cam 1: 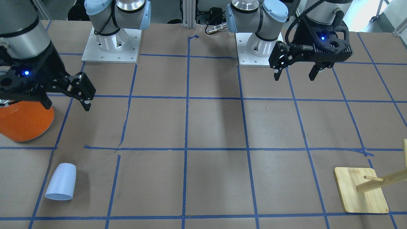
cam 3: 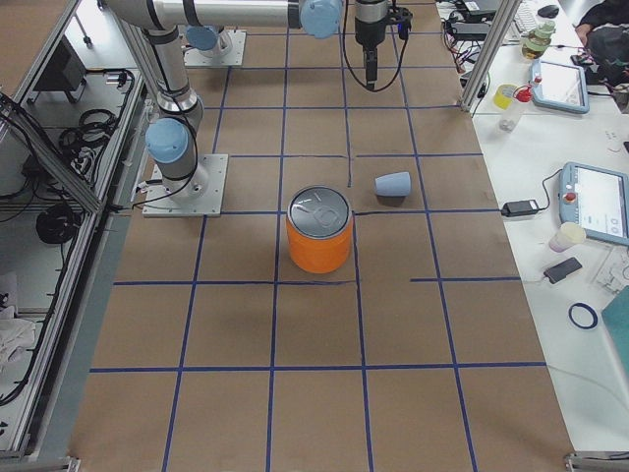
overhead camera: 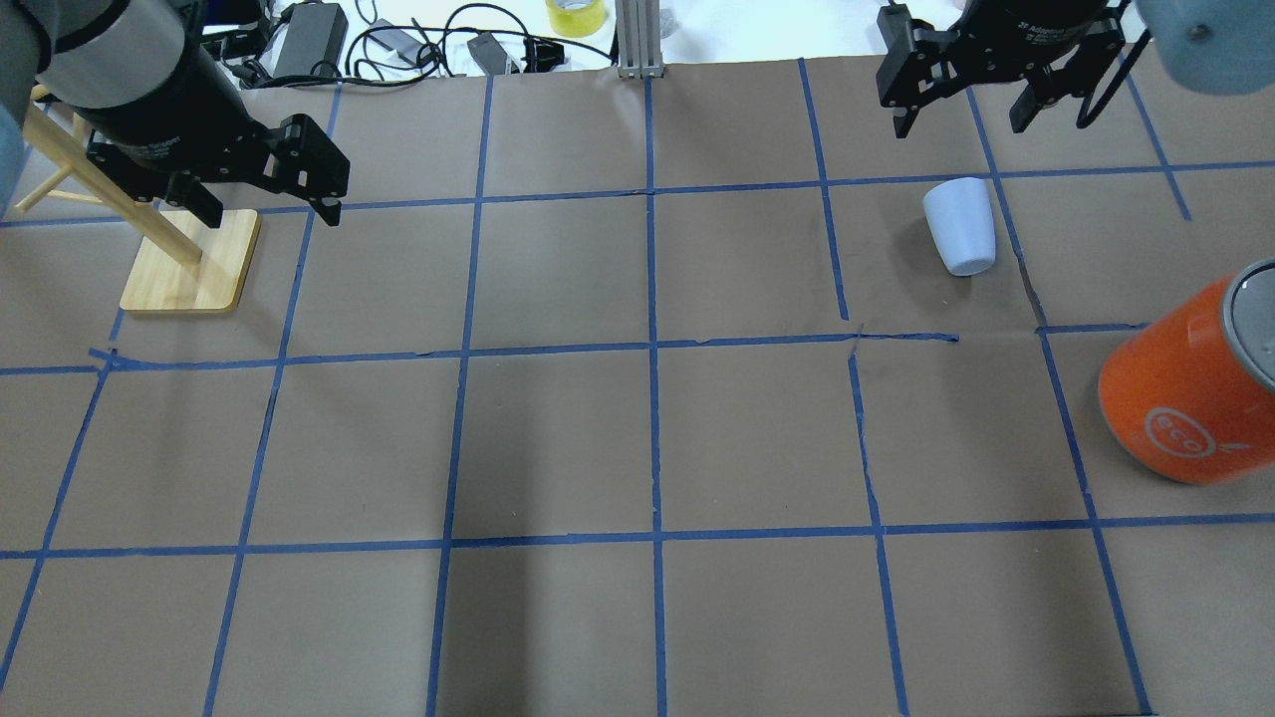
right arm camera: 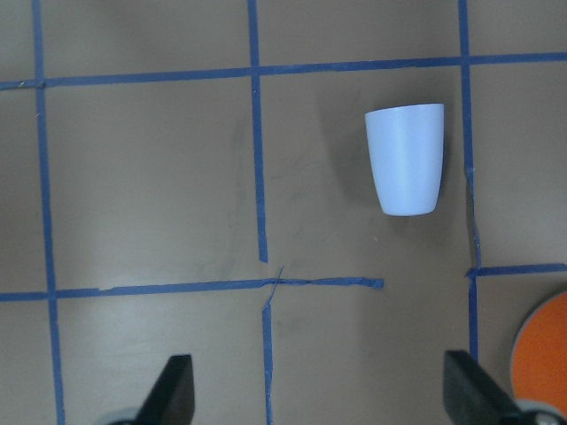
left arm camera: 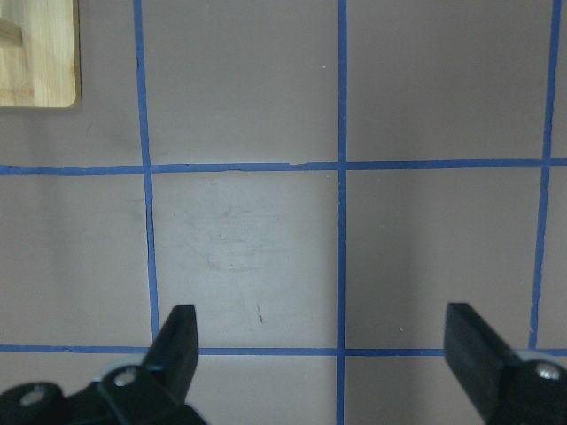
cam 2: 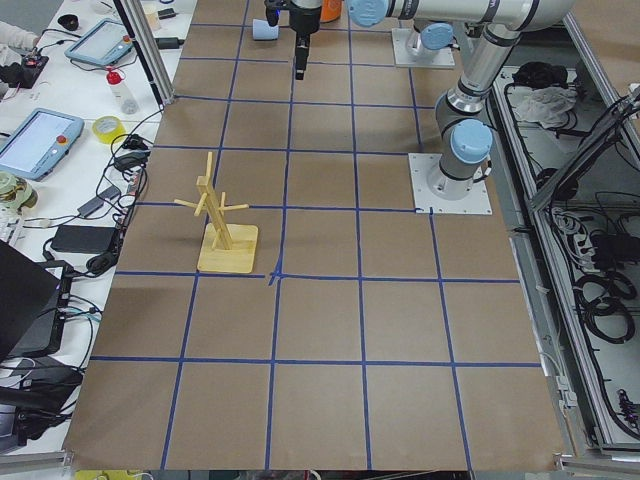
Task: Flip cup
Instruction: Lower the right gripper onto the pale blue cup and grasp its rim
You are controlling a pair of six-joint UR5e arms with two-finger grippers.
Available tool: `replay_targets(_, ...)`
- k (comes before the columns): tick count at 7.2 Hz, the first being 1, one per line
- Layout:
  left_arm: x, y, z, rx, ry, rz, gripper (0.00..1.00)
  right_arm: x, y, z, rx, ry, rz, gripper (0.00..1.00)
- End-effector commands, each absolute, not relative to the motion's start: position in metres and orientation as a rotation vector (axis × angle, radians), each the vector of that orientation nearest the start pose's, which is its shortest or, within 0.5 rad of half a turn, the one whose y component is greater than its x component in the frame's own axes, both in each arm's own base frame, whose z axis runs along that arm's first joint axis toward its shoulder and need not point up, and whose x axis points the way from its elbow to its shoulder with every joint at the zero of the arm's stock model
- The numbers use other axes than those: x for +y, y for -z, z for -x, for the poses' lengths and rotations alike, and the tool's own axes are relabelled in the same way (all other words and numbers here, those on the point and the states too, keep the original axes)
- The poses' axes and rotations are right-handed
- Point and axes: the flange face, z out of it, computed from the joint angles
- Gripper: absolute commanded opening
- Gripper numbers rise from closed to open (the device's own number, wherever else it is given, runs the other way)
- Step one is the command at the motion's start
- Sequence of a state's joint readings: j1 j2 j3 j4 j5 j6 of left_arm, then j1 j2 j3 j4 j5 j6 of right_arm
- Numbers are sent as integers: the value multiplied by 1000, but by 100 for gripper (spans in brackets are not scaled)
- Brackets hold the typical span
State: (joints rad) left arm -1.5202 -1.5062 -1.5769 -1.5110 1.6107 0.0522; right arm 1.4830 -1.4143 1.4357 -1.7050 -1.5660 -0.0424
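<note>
Because the cup [right arm camera: 406, 159] lies on its side in the frame's upper right, the right tool [right arm camera: 316, 361], spread wide apart, should drop over its middle and squeeze softly.

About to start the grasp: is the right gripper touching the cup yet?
Apart. The right wrist view shows a stretch of bare table between the cup and the open right gripper, which holds nothing.

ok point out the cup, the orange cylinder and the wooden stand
cup [overhead camera: 960, 227], overhead view, middle of its side
orange cylinder [overhead camera: 1175, 408], overhead view, its orange side
wooden stand [overhead camera: 214, 281], overhead view, its flat base
</note>
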Motion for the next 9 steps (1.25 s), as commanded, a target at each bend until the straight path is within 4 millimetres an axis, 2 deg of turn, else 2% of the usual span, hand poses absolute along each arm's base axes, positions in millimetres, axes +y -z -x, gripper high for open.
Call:
replay_targets(1,-481,-522,105,3091,179,1,100,-640,-401,-21,3135,133,-54,100)
replay_targets(2,-481,-522,105,3091,179,1,100,-663,-360,4,3134,148,-30,100)
replay_targets(3,-481,-522,105,3091,179,1,100,-678,-319,11,3104,133,-37,100)
replay_targets(4,-480,-523,105,3090,182,1,100,-693,-268,17,3110,156,5,100)
replay_targets(5,-480,-523,105,3090,182,1,100,-699,-229,26,3124,176,103,100)
replay_targets(7,-480,-523,105,3090,182,1,100,-706,-192,31,3117,189,102,100)
replay_targets(9,-480,-523,105,3090,182,1,100,-709,-185,32,3116,196,98,100)
